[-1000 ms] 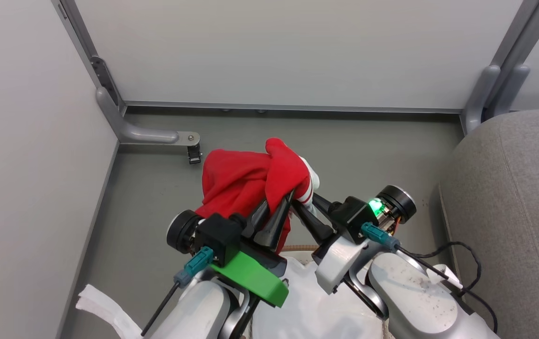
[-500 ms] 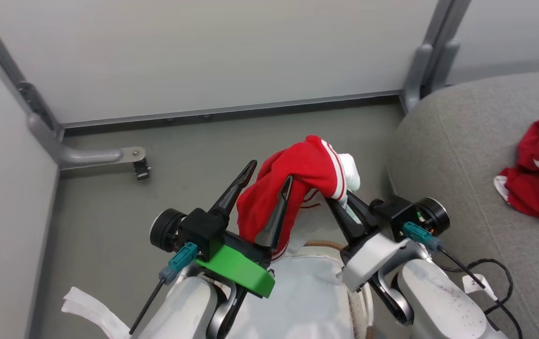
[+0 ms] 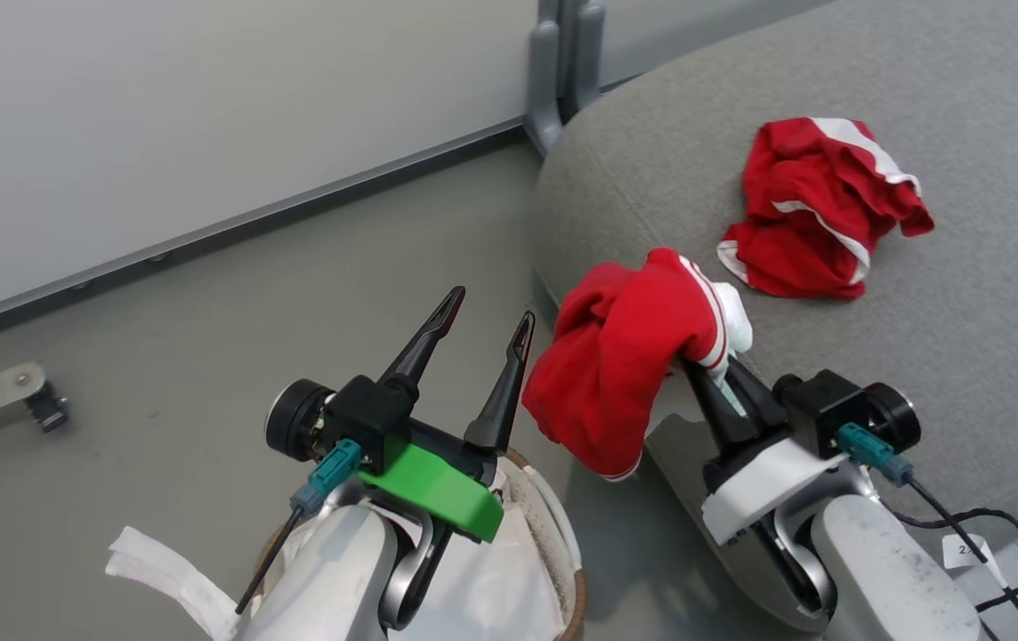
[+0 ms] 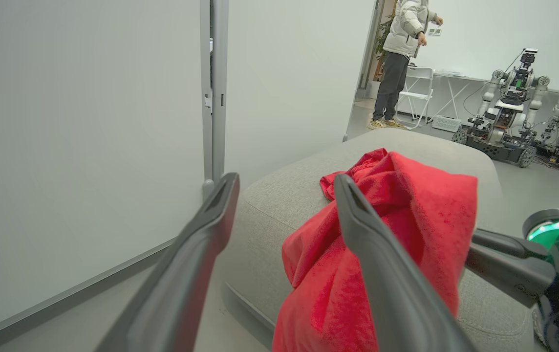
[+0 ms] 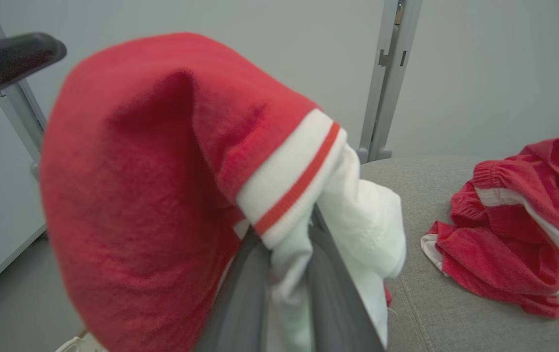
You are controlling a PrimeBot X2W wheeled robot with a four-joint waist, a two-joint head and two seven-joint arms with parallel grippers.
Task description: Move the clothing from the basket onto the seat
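My right hand (image 3: 710, 363) pinches the soft, limp red jersey garment (image 3: 616, 374) by its white-striped cuff, at the edge of the grey upholstered seat (image 3: 963, 312); left hand (image 3: 489, 306) wide, empty.

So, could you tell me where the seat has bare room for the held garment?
The seat is bare between the held garment and the crumpled red garment, and on either side of the latter; only that garment's patch is taken.

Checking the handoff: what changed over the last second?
The left gripper let go of the soft red white-striped garment and stands open; the right gripper, still clamped on it, swung it toward the grey fabric seat. The crumpled red garment there stayed put.
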